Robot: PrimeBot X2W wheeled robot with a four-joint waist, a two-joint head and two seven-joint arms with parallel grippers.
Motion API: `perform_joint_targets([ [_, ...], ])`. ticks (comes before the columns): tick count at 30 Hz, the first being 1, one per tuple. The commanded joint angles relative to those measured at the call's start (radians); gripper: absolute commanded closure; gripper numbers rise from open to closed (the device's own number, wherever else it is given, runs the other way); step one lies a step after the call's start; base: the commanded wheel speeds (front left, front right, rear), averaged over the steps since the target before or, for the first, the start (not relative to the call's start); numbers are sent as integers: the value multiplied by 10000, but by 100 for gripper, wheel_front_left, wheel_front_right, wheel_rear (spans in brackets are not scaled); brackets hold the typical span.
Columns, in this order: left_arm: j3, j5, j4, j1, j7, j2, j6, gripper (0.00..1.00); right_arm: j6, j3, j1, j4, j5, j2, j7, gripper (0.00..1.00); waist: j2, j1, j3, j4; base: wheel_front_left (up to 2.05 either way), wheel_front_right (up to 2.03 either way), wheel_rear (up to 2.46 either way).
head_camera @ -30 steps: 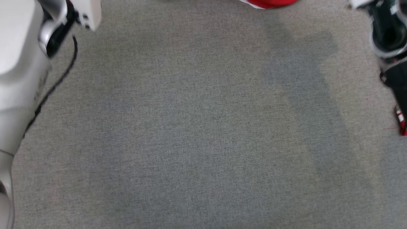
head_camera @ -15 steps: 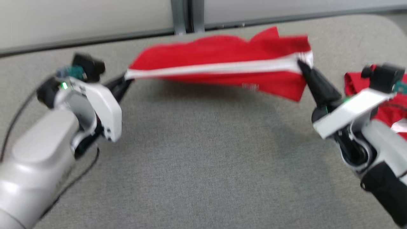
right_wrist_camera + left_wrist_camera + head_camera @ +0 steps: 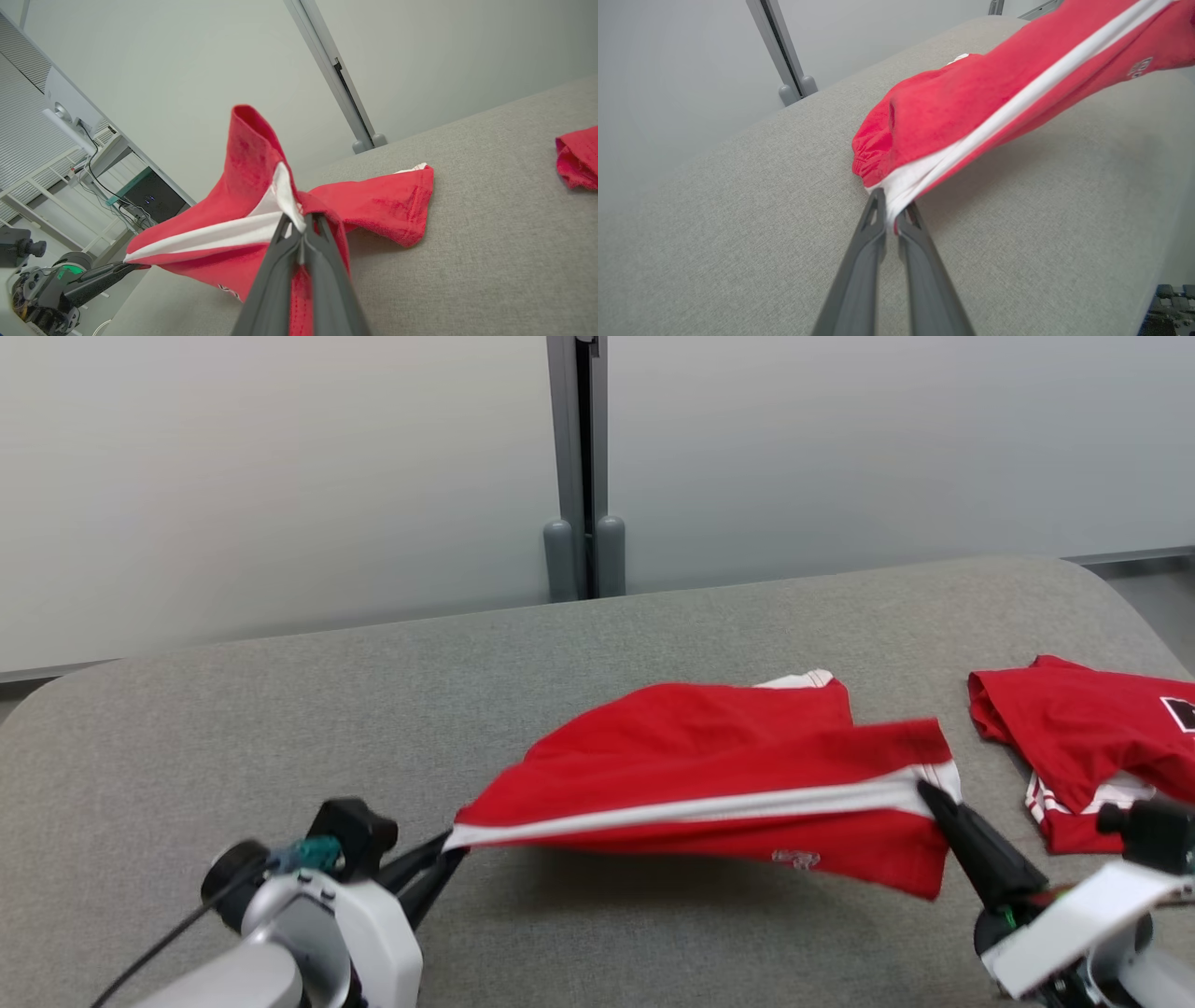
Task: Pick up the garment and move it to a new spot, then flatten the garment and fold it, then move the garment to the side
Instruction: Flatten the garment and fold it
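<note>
A red garment (image 3: 709, 756) with a white side stripe hangs stretched between my two grippers, its far part resting on the grey table (image 3: 233, 728). My left gripper (image 3: 450, 845) is shut on the garment's left end, where the stripe meets the elastic edge (image 3: 889, 205). My right gripper (image 3: 924, 791) is shut on the right end at the white stripe (image 3: 299, 224). In the right wrist view the garment (image 3: 247, 186) rises above the fingers, and my left gripper (image 3: 126, 266) shows at the far end of the stripe.
A second red garment (image 3: 1083, 747) with white trim lies crumpled at the table's right side, also in the right wrist view (image 3: 577, 156). A grey post (image 3: 581, 476) stands behind the table against pale panels. Bare table surface lies left and in front.
The head camera has tilted up from the bare table to the wall behind. Both grippers stay shut on the garment's ends, holding it stretched above the table.
</note>
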Motion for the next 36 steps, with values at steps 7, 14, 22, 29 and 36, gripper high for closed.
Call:
perform_joint_targets([
  [7, 162, -305, -2289, 976, 368, 1189, 1313, 100, -1, -917, 1545, -1123, -121, -442, 6, 100, 0, 0, 20, 107, 0, 0, 0],
  [14, 107, -508, -3050, 455, 1695, 1757, 1524, 100, -2, -1574, 1024, -1342, -338, -153, 1215, 100, 0, 0, 936, -62, 0, 0, 0],
  [22, 430, -809, -2589, -1459, 3209, 1497, 761, 100, -1, -2347, -685, -524, -339, 443, 3227, 100, 0, 0, 3187, 86, 0, 0, 0],
  [29, 728, -1672, -1568, -3045, 4730, 1100, -307, 100, -2, -2811, -2007, 371, -466, 736, 4701, 100, 0, 0, 4190, 135, 0, 0, 0],
  [36, 843, -2695, -712, -3899, 6277, 793, -830, 100, -2, -3068, -2859, 1189, -599, 984, 6088, 100, 0, 0, 4363, 125, 0, 0, 0],
])
